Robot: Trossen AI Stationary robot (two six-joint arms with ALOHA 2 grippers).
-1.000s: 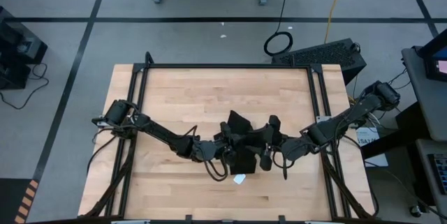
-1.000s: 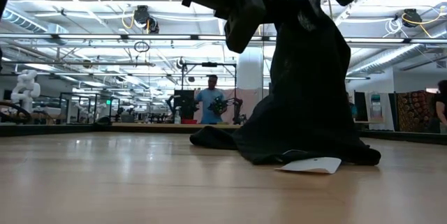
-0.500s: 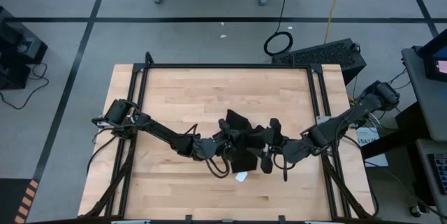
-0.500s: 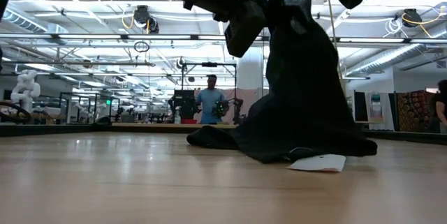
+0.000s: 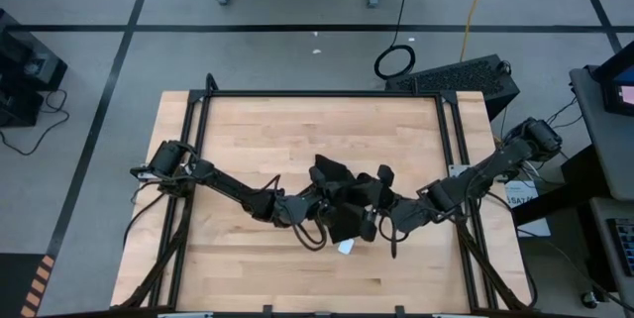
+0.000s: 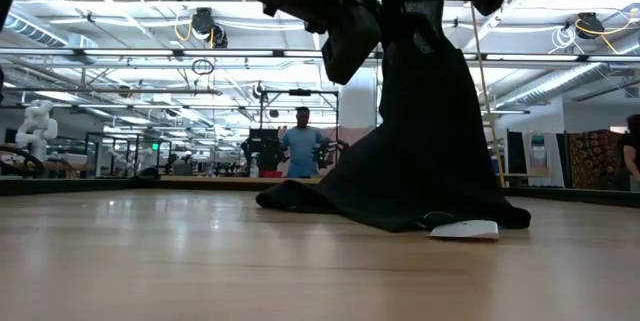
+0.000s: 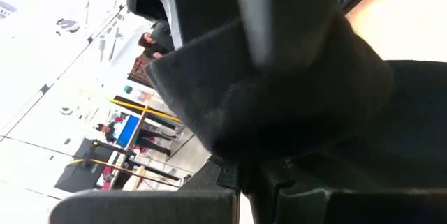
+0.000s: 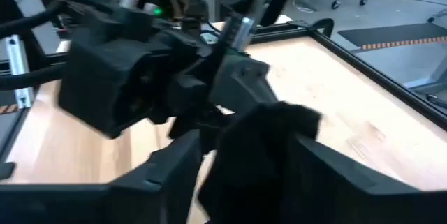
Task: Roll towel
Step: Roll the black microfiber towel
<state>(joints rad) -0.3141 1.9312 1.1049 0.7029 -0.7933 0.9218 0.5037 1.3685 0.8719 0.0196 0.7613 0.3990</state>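
The black towel [image 5: 342,199] is bunched up at the table's middle. It hangs from my left gripper in the low view [image 6: 425,131]. Its lower folds and its white tag [image 6: 463,229] lie on the wood; the tag also shows in the high view [image 5: 344,248]. My left gripper [image 5: 319,204] is shut on the towel's left side. My right gripper [image 5: 370,209] is closing on its right side, close beside the left one. My left gripper pinches a thin part of the black cloth [image 7: 279,91] between its two fingers. This part is lifted and the towel hangs below it, its bottom on the table. My right gripper is not yet pinching the cloth [image 8: 262,147] between its two fingers [image 8: 174,168]. It comes from the table's right. The towel hangs down from the left gripper's hold, slack at the bottom.
Bare wooden tabletop [image 5: 297,130] lies all around the towel, inside a black frame [image 5: 203,110]. A person [image 6: 302,146] stands far behind the table in the room. A dark box [image 5: 466,75] stands on the floor beyond the far right corner.
My right gripper has closed its fingers further. The towel stays hanging with its bottom on the table. Its lower folds and white tag have slid a little along the wood.
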